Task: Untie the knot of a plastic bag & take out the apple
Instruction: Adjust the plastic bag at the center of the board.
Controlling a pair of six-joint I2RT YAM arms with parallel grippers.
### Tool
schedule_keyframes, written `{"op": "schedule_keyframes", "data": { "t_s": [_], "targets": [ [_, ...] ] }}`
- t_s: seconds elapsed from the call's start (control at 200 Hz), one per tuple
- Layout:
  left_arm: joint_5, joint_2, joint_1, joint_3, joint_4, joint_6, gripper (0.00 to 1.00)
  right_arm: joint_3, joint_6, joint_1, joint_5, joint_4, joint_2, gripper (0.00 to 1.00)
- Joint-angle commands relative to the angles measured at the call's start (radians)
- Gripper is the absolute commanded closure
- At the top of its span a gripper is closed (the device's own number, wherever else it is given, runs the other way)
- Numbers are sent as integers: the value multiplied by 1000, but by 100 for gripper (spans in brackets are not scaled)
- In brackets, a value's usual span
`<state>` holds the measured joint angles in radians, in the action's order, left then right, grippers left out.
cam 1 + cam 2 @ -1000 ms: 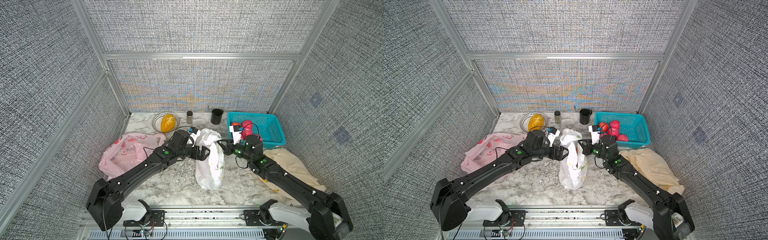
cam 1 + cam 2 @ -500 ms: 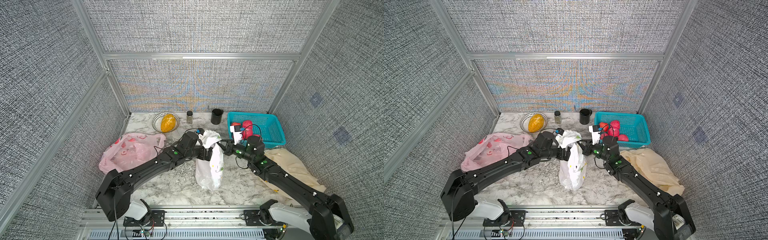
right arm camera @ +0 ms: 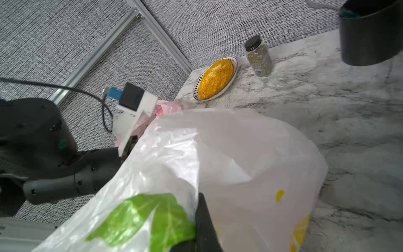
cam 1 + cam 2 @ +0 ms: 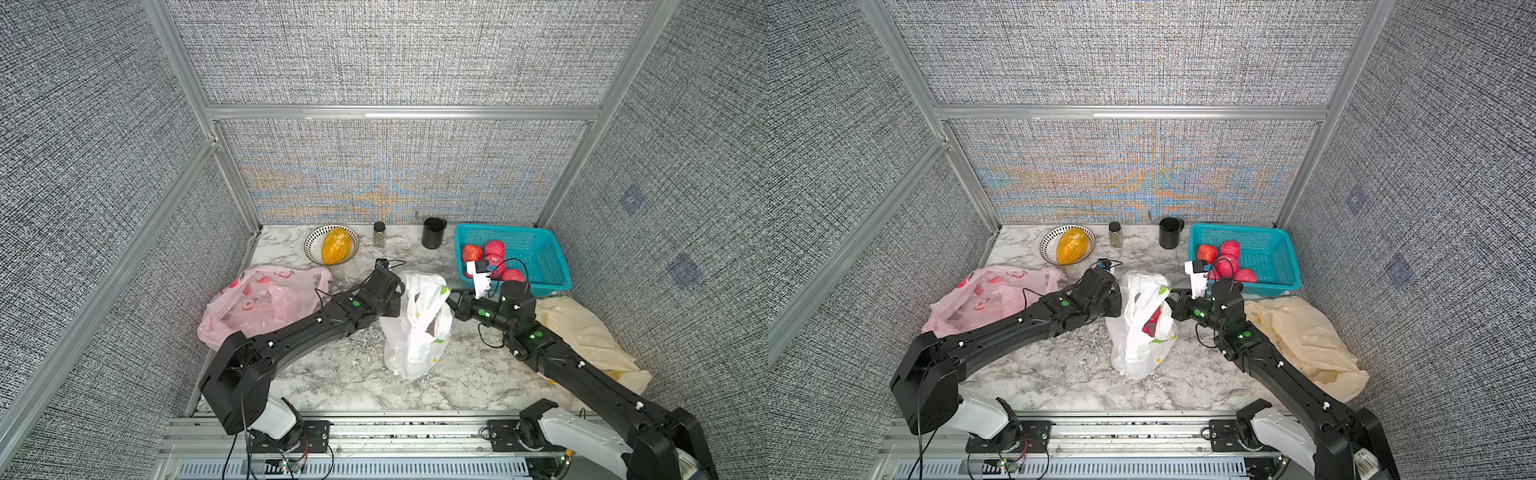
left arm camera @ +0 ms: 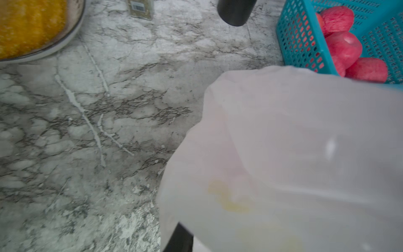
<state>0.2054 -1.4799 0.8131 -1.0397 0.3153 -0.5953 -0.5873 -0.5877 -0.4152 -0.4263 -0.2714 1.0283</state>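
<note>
The left claw (image 4: pixel 397 305) is now pressing against the white bag (image 4: pixel 411 345); I cannot tell if it is pinching. The right claw (image 4: pixel 451 297) is still pinching the bag's edge. The apple (image 4: pixel 1152 322) is sitting inside.

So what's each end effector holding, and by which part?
Right end effector pinches the white bag by its mouth edge nearest that arm. Left end effector sits at the opposite edge; plastic hides its jaws, grip can't be told.

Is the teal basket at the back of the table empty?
No, several red apples lie inside the teal basket in both top views.
</note>
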Motion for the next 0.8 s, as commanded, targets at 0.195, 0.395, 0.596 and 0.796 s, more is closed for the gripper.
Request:
{"op": "schedule_keyframes", "data": {
  "t_s": [0.195, 0.395, 0.596, 0.796],
  "targets": [
    [73, 180, -77, 138, 95, -29, 100, -12, -12, 137, -67, 47, 91, 100],
    [38, 307, -153, 218, 158, -56, 100, -43, 14, 214, -136, 48, 205, 100],
    [-32, 412, -244, 332, 142, -116, 100, -84, 56, 232, -155, 44, 334, 100],
    [-86, 448, -285, 409, 82, -167, 100, -110, 84, 233, -174, 12, 445, 100]
  ]
}}
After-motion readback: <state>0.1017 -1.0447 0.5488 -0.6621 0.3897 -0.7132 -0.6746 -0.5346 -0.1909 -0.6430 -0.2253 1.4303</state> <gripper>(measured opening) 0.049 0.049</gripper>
